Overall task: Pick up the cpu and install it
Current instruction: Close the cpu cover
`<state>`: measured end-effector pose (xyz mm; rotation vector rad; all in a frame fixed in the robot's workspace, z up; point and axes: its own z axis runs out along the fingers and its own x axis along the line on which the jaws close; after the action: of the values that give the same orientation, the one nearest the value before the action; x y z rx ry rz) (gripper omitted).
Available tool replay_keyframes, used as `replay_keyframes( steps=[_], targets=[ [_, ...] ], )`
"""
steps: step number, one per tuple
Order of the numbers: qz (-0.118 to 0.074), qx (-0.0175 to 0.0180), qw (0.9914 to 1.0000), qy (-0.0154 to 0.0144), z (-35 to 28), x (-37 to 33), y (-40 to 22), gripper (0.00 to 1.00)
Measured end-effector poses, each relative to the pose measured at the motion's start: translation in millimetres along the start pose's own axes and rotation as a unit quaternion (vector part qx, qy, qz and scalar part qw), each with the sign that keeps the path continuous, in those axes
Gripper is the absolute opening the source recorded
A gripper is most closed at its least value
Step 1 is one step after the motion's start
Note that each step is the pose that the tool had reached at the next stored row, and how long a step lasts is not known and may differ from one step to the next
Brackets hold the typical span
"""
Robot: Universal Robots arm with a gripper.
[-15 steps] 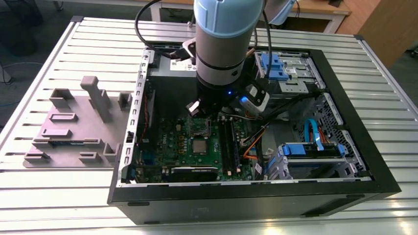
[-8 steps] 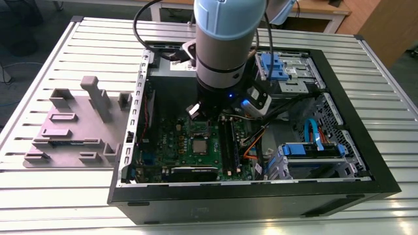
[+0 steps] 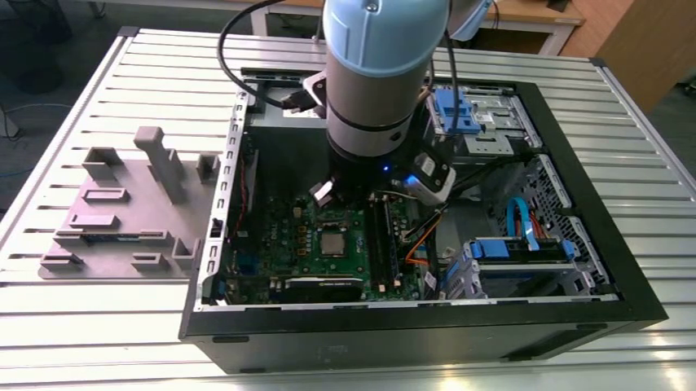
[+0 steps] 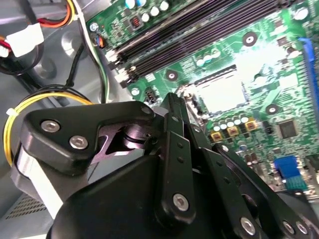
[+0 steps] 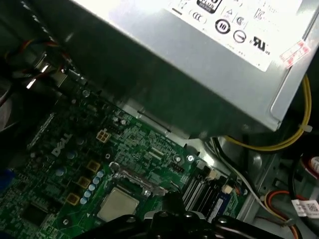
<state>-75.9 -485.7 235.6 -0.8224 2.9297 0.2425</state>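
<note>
One cpu (image 3: 332, 242) in socket; one motherboard (image 3: 285, 238); one computer case (image 3: 609, 269); one grey fixture block (image 3: 120, 212); one table (image 3: 65, 147).

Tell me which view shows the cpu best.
The first wrist view: the cpu lies mostly unobstructed as a silver square on the motherboard. In the second wrist view it is glare-washed; in the exterior view it is a small square below the arm.
</note>
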Motion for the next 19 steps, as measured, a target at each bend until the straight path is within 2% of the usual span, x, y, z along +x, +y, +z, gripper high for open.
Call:
replay_keyframes(
  steps=[15,19],
  targets=[
    [0.000,-0.0091,0.99994,-0.0055,-5.8,15.8,-26.2,0.11],
    [0.001,-0.0117,0.99991,-0.0072,-6.7,18.4,-30.4,0.11]
  ],
)
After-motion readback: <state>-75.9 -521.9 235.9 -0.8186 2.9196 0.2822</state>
